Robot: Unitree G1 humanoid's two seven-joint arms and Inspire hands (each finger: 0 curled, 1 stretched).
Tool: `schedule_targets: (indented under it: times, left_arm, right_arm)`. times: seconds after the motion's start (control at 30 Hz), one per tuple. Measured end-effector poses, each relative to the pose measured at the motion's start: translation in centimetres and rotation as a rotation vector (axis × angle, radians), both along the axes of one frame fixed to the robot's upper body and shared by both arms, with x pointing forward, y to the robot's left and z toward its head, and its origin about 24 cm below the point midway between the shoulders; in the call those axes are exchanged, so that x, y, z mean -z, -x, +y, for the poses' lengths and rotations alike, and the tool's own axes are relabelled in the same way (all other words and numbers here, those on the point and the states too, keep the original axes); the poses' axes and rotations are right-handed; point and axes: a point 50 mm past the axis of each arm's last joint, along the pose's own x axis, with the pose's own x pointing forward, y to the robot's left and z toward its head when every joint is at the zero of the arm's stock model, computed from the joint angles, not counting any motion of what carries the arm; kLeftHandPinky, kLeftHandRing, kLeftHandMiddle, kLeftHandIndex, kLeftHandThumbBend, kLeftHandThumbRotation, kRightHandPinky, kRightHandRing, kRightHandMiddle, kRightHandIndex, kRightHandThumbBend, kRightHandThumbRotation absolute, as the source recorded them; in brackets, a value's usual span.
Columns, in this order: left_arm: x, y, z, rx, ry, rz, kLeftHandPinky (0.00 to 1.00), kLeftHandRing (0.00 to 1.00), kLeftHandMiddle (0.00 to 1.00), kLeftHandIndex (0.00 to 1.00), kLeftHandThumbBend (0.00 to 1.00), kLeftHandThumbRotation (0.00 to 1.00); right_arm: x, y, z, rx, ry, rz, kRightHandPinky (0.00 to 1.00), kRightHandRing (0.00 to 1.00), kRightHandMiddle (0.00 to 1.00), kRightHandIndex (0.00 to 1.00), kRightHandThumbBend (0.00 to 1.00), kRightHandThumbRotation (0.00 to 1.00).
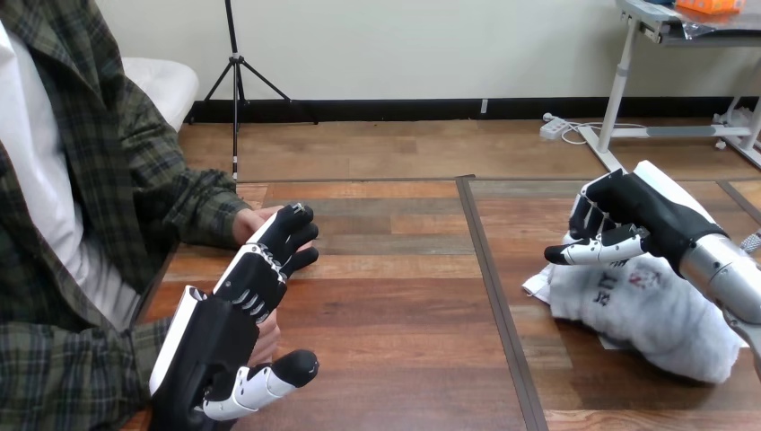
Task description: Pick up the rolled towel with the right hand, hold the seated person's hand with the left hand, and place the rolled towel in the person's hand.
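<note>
The rolled towel [655, 310], white with a little print, lies on the table at the right. My right hand [628, 215] hovers over its left end, fingers loosely bent, thumb pointing left just above the cloth, gripping nothing. At the left, my left hand [256, 278] stretches forward with fairly straight fingers laid across the person's hand [244, 224], which is raised over the table's left edge. Its thumb [269, 382] stands apart near the front. The robot hand covers most of the person's hand, and I see no fingers closed round it.
The person sits close against the table's left side, their sleeved arm [188, 202] coming in over the edge. A dark seam [489, 296] runs front to back down the middle of the wooden table [395, 314].
</note>
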Motion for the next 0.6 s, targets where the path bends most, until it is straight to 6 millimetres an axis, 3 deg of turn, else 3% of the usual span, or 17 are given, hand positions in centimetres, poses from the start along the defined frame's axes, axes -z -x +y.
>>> schedule_targets:
  times: [0.13,0.6]
  left_arm:
    - [0.1,0.0,0.0,0.000,0.001,0.007,0.87,0.91,0.93,0.90,1.00,0.60]
    - [0.1,0.0,0.0,0.003,-0.002,0.014,0.87,0.92,0.93,0.91,1.00,0.61]
  right_arm:
    - [-0.3,0.1,0.1,-0.012,-0.010,-0.009,0.30,0.40,0.50,0.52,0.81,0.02]
    - [-1.3,0.8,0.5,-0.047,0.005,-0.052,0.49,0.60,0.64,0.68,0.83,0.07]
